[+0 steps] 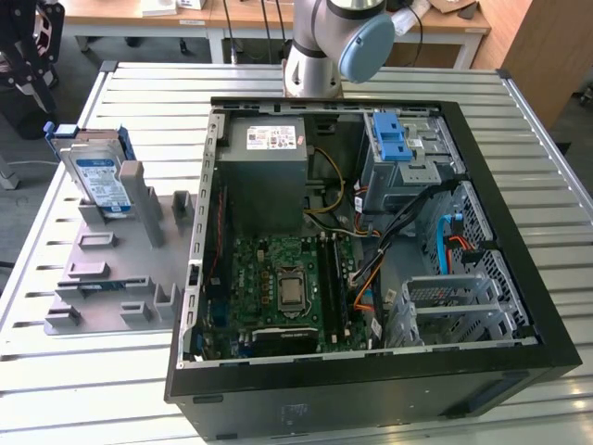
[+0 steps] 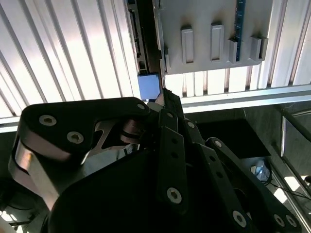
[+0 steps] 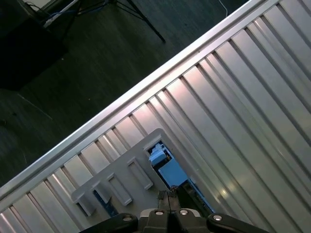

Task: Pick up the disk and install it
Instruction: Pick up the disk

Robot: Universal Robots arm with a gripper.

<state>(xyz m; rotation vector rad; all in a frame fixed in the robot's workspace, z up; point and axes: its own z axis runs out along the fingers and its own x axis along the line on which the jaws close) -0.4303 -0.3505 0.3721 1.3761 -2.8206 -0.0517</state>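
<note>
Disk: one disk is counted. It is stood on edge in a grey holder plate, at the plate's far end, near the far corner of the table on the exterior view's left. A white-and-blue label is seen on its face and a blue carrier frame round its edges.

Hand: one hand is counted. In both wrist views its fingers are seen pressed together with nothing between them. In the first wrist view it is held high over the end of the plate where the disk is seated, and no contact is made.

Holder plate: one is counted, laid along the table edge on the exterior view's left, just beside the computer case. Several upright grey posts rise from it.

In the way: one grey post is set against the disk's labelled face.

Computer case: one is counted, black, laid open on its side in the middle of the table. Inside it are seen one motherboard, one grey metal box with a white sticker, one blue latch piece and loose cables.

Arm: one arm is mounted at the table's far edge, behind the case.
</note>
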